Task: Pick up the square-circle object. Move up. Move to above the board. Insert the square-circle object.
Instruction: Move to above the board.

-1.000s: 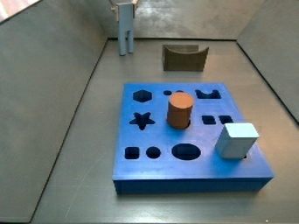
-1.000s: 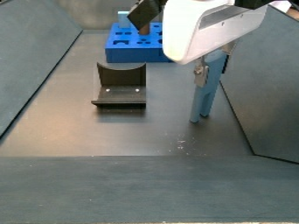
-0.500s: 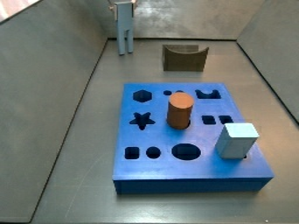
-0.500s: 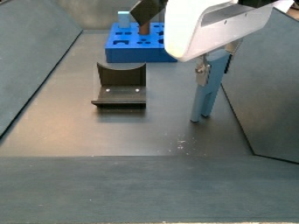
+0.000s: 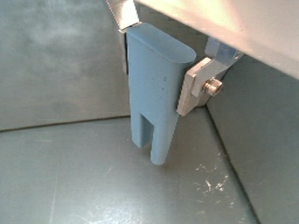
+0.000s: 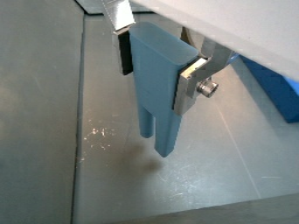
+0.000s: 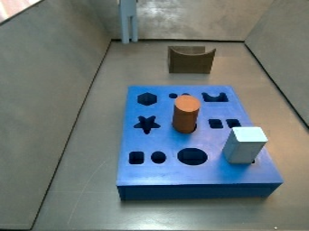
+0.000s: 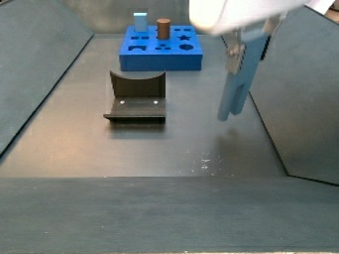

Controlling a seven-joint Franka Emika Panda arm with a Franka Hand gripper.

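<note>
Looking at both wrist views, you've got the gripper [image 5: 158, 66] clamped on the upper part of the square-circle object [image 5: 155, 96], one silver finger [image 5: 197, 85] flat against each side. The block hangs upright with its two short prongs pointing down, and they're off the desk [image 5: 70, 184], so it's lifted clear. You can see a few pale scuff marks on the floor just beside the spot under the prongs.

In a side view, the gripper [image 8: 239, 45] and the block [image 8: 235, 84] sit near the right wall, well apart from the board [image 8: 162, 48] at the far end. The dark fixture [image 8: 135, 97] stands between them, off to the side of the block.

In a side view from the opposite end, you only get the lower bit of the block [image 7: 128, 22] at the far back by the left wall, with the fixture [image 7: 190, 59] near it. The board [image 7: 200, 144] is up close, carrying an orange-brown cylinder [image 7: 185, 115] about mid-board and a pale cube [image 7: 245, 144] near its front right corner.
</note>
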